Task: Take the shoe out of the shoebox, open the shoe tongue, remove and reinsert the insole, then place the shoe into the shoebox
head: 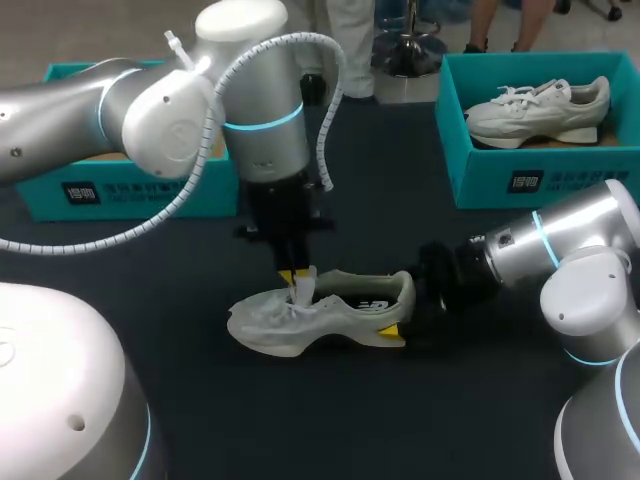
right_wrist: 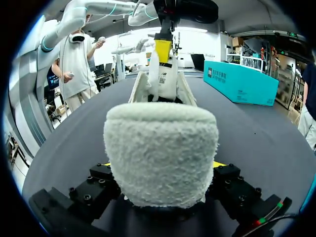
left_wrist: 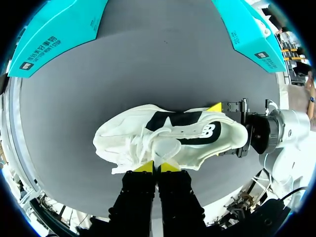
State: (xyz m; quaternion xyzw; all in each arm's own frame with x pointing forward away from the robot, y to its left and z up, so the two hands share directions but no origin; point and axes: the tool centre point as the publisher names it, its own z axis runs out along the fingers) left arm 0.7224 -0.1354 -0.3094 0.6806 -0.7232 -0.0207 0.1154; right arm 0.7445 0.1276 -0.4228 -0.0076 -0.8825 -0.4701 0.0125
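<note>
The shoe (head: 340, 312) lies on the dark surface (head: 200, 400). The left claw (left_wrist: 156, 167), nearly closed, pinches its tongue (left_wrist: 165, 147). The right claw (right_wrist: 160, 165), spread wide, clamps the heel (right_wrist: 160, 143).

Fuzzy cloth heel on pale shoe (right_wrist: 160, 153); table (head: 400, 420) matt, smooth.

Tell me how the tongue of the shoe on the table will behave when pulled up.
The tongue is probably floppy: it stands as a thin strip only where the left jaws pinch it. The shoe looks light, so it would likely lift or tip were the right jaws not clamping its heel. The fuzzy heel probably resists slipping.
</note>
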